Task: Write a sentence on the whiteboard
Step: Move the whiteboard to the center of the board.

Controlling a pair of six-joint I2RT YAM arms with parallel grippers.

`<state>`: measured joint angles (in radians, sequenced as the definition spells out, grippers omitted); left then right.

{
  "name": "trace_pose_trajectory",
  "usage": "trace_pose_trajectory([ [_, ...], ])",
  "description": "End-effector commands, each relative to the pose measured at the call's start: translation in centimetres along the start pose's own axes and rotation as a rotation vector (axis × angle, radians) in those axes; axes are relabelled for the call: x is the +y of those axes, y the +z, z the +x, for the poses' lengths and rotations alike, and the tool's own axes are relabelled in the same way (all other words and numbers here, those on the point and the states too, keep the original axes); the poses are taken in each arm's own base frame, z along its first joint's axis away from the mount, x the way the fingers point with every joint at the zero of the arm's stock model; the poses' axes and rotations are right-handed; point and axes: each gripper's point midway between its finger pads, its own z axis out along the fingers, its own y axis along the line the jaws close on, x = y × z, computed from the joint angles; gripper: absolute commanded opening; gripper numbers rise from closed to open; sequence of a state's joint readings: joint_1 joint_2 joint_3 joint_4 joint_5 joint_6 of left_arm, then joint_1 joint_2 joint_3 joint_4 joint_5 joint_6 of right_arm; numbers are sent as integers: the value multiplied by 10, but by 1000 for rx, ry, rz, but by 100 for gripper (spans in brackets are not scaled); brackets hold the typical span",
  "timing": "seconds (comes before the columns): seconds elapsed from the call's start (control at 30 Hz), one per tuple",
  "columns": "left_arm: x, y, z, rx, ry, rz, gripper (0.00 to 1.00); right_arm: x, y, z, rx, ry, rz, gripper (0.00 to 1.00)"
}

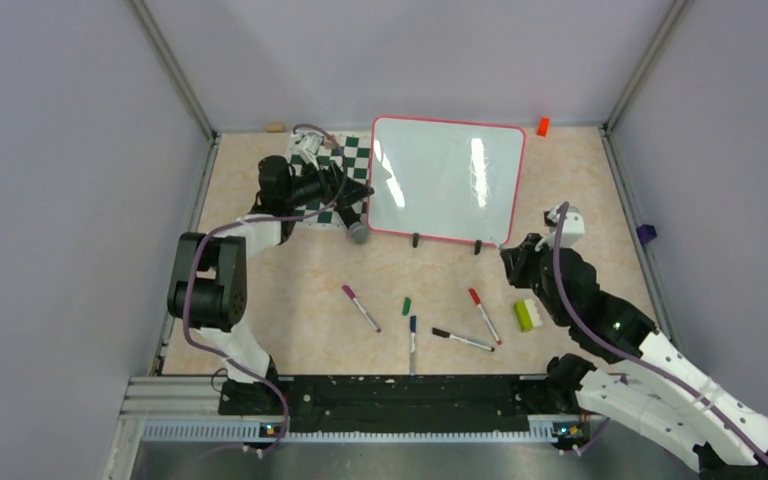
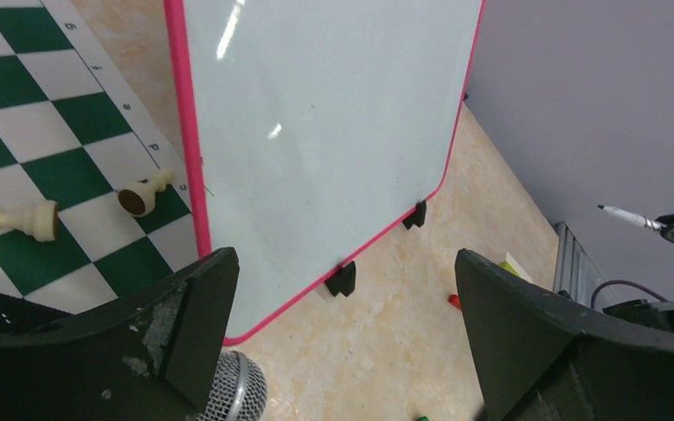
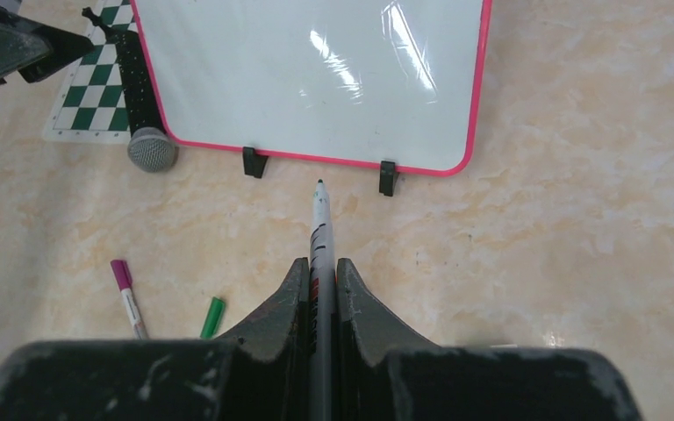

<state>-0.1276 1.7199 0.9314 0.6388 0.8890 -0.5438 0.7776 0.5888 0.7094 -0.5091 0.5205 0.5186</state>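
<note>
The right claw [image 3: 320, 272] clenches a green-tipped marker [image 3: 320, 219], its tip just short of the whiteboard [image 3: 316, 79]. The left claw [image 2: 344, 267] hangs released beside that board's left edge.

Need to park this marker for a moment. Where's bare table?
Bare: the patch right of the whiteboard, this side of the orange block; also the strip between the board's feet and the loose markers. Crowded: that marker row, and the board's left, with chess mat, microphone and left gripper.
</note>
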Motion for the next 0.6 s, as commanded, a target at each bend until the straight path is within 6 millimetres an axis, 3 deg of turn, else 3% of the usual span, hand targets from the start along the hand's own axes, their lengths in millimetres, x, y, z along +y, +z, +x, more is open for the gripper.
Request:
trace_pose_trajectory([
  [0.0, 8, 8, -26, -2, 50, 16, 99, 14, -5, -33, -71, 10, -41, 0],
  [0.37, 73, 38, -36, 55, 75, -67, 99, 14, -4, -38, -94, 19, -36, 0],
  [0.47, 82, 48, -36, 64, 48, -42, 99, 14, -5, -40, -100, 23, -34, 0],
  [0.57, 77, 54, -35, 55, 31, 39, 98, 15, -6, -44, -106, 26, -37, 0],
])
